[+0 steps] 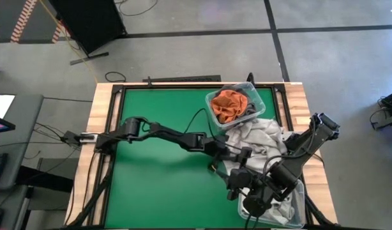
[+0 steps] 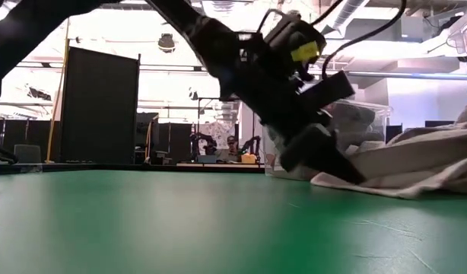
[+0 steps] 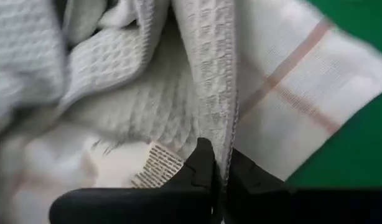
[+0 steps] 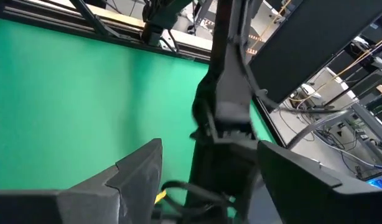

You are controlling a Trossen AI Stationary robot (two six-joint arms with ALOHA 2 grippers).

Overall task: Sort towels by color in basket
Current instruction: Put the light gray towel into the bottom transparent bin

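A heap of pale towels (image 1: 263, 137) lies on the green table's right side. It holds a white waffle-weave towel (image 3: 147, 93) and a white towel with thin reddish lines (image 3: 290, 93). My left gripper (image 3: 221, 171) is at the heap's near-left edge, low over the table, and shut on the waffle towel. A rust orange towel (image 1: 226, 105) and a dark grey one (image 1: 250, 105) lie in a clear bin (image 1: 216, 121) at the far right. My right gripper (image 4: 209, 180) is open and hovers above a clear basket (image 1: 297, 214) at the near right, touching nothing. My left gripper pinches the white waffle towel's stitched hem edge (image 3: 228, 140) between its two fingers, beside a printed label (image 3: 157, 167). The fingers slant down toward the table (image 2: 325, 160). The towel lies slack on the table and on the heap behind it.
Left of the heap the green table (image 1: 158, 185) shows bare. The left arm (image 1: 164, 134) stretches across the table's middle. The right arm (image 1: 311, 137) reaches over the heap's right side. Wooden rails (image 1: 100, 108) frame the table.
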